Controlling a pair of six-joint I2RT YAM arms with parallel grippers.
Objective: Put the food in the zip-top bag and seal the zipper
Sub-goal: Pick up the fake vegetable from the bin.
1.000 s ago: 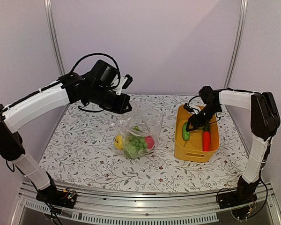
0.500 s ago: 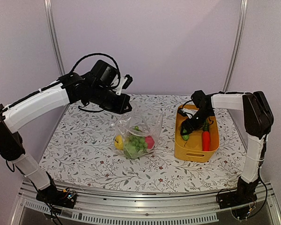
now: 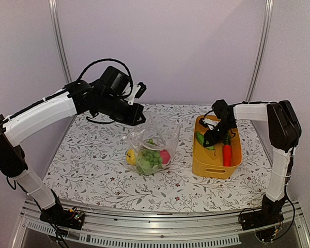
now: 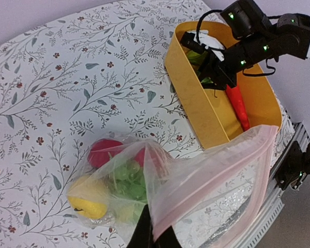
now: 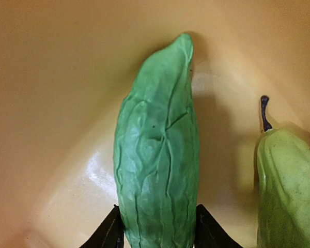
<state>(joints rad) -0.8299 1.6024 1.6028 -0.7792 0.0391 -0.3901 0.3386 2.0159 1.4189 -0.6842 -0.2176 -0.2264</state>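
Cucumber [image 5: 157,155] is the piece that matters right now, and it's sitting in the yellow basket [image 3: 212,168] with the right fingers [image 5: 109,233] on either side of it. From the wrist camera its long axis runs straight away from the fingers, pointed tip at the far end, and they straddle the short width down near its fat end. I can't see any gap on either flank, so to me that reads as closed on it rather than just hovering. The pear [image 5: 284,186] is just beside it on one side, stem up, and the carrot [image 3: 227,154] lies deeper in the basket, both apart from the fingers. The zip-top bag [image 3: 155,139] stands on the counter [image 3: 93,165] to the left of the basket. The left fingers [image 4: 140,236] are pinched tight on its rim and hold the mouth up and open, so the zipper [image 4: 217,165] isn't sealed yet. The grapes [image 3: 152,159], a yellow piece [image 3: 130,155] and a red piece [image 3: 166,156] are already in the bottom. My guess is the tricky bit is the basket's tall wall, which stands right between the cucumber and the bag. The cucumber would have to come up and over that wall, then go in end-first through a floppy opening.
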